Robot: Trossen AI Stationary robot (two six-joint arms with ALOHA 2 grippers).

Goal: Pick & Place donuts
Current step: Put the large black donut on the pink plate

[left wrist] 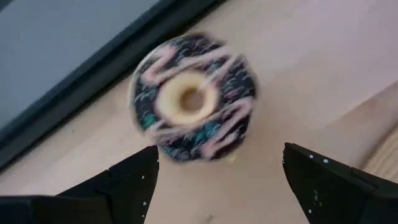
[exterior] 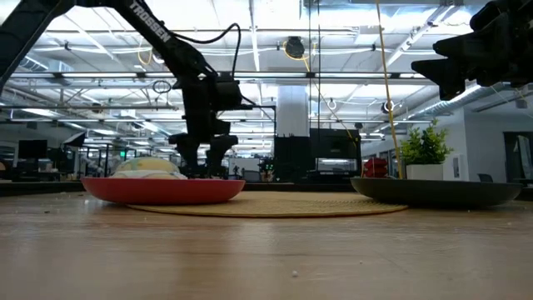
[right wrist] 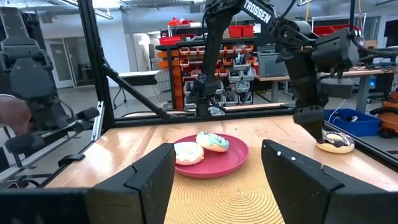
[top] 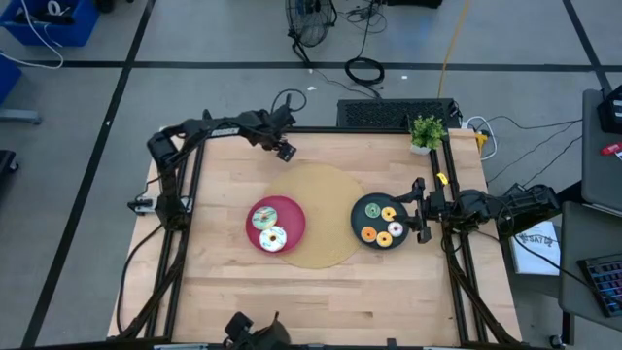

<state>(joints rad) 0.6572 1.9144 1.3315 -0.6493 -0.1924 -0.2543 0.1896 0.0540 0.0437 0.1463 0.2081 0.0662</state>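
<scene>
**Level across the tabletop**

Resting on a woven round mat [exterior: 275, 205]: a shallow red plate [exterior: 163, 190] on one side, a dark plate [exterior: 437, 192] on the other. Peeking over the red plate's rim, a pale iced donut [exterior: 148, 167]. Hanging low behind that plate, the left gripper [exterior: 204, 158], fingers pointing down. Looming at the upper corner over the dark plate, the right arm [exterior: 487, 42]. Standing behind the dark plate, a small potted plant [exterior: 425, 150].
</scene>
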